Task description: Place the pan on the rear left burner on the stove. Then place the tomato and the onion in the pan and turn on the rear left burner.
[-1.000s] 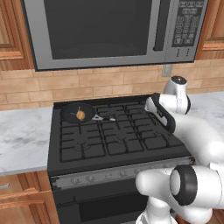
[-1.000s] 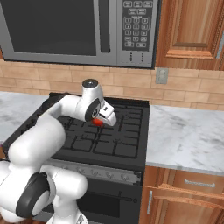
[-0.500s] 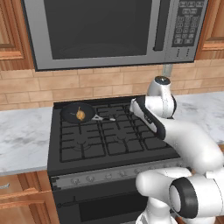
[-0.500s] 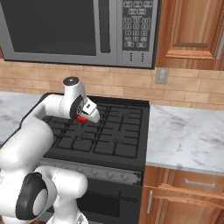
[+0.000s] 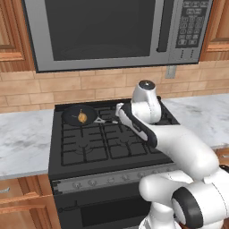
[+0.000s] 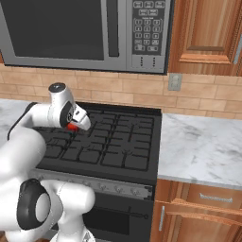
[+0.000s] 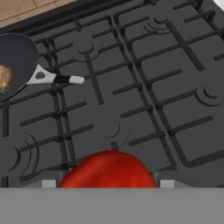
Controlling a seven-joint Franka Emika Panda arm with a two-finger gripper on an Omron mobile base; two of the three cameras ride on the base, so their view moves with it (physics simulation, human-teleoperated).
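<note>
Hand view: hand (image 7: 107, 181) grips tomato (image 7: 108, 169); onion (image 7: 5, 78) inside pan (image 7: 17, 57).

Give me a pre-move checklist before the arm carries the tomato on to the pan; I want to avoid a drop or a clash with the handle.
1. Pan sits on the rear left burner: ok.
2. Onion already in the pan: ok.
3. Tomato held in the gripper: ok, the red shows between the fingertips in the hand view.
4. Gripper over the pan: not ok, it hangs over the stove grates to the right of the pan.
5. Pan handle points toward the gripper's path: cannot tell whether there is enough height to pass over it.
6. Room beside the onion for the tomato: ok, judging by the bare pan floor.
</note>
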